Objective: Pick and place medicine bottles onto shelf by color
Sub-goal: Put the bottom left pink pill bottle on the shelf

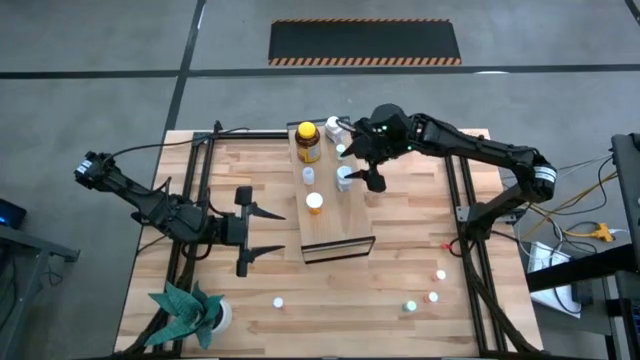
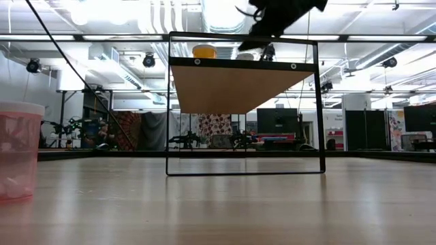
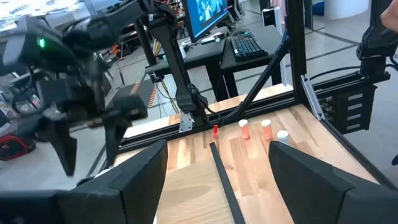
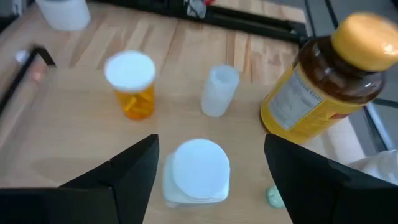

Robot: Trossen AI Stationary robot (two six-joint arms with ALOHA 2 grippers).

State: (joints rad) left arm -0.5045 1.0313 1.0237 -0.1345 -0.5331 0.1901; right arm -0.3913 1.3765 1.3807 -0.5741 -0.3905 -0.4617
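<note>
The light-wood shelf [image 1: 335, 225] stands mid-table on a dark wire frame. On it stand an amber bottle with a yellow cap [image 1: 308, 141], a small white bottle [image 1: 308, 175], an orange bottle with a white cap [image 1: 314, 203] and a white bottle with a white cap [image 1: 345, 177]. My right gripper [image 1: 368, 180] is open above the shelf. In the right wrist view its fingers [image 4: 134, 165] stand on either side of the white bottle [image 4: 198, 171], and I see no contact. My left gripper [image 1: 262, 233] is open and empty at the shelf's left side.
Several loose small bottles lie at the table's near right [image 1: 433, 297] and near middle [image 1: 278, 301]. A green paper plant [image 1: 185, 310] stands at the near left corner. A pink cup [image 2: 17, 150] shows in the low view.
</note>
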